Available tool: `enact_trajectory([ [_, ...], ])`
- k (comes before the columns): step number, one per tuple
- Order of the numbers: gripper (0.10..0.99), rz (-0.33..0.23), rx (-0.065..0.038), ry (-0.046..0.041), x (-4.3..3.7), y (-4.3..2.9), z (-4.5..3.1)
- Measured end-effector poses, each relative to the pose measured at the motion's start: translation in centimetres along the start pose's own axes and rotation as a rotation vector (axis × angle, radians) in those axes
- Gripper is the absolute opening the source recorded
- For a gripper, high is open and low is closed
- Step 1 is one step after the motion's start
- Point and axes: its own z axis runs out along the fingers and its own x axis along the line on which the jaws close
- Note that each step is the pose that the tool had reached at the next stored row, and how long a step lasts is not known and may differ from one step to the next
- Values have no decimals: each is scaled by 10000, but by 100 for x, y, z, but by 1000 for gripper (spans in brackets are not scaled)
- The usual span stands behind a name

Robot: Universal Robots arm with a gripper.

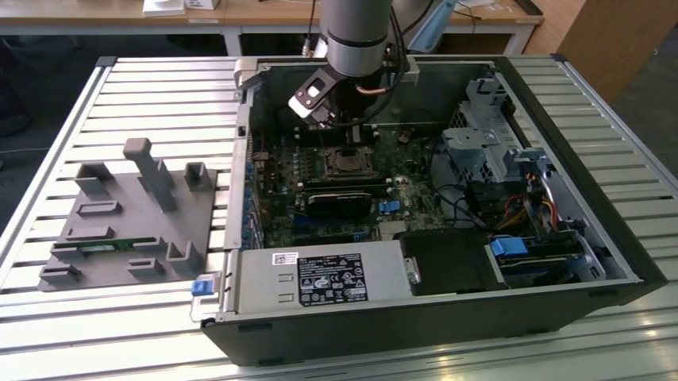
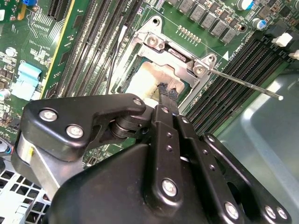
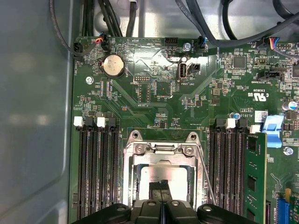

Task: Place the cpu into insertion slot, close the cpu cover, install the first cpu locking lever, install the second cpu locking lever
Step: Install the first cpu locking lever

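table (image 1: 159, 95): pale slatted metal, ribs running across, soft even sheen | rear table (image 1: 265, 14): light wood top, white legs, white papers (image 1: 180, 6) on it | wooden cabinet (image 1: 625, 48): behind, exterior view's right | floor (image 1: 27, 151): dark grey, exterior view's left

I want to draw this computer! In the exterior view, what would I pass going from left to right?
Grey holder block → cpu socket → small blue connector → metal drive cage.
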Motion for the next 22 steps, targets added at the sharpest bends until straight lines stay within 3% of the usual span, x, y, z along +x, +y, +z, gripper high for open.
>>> enact_trajectory([
  [22,106,5,-2,2,1,1,-50],
])
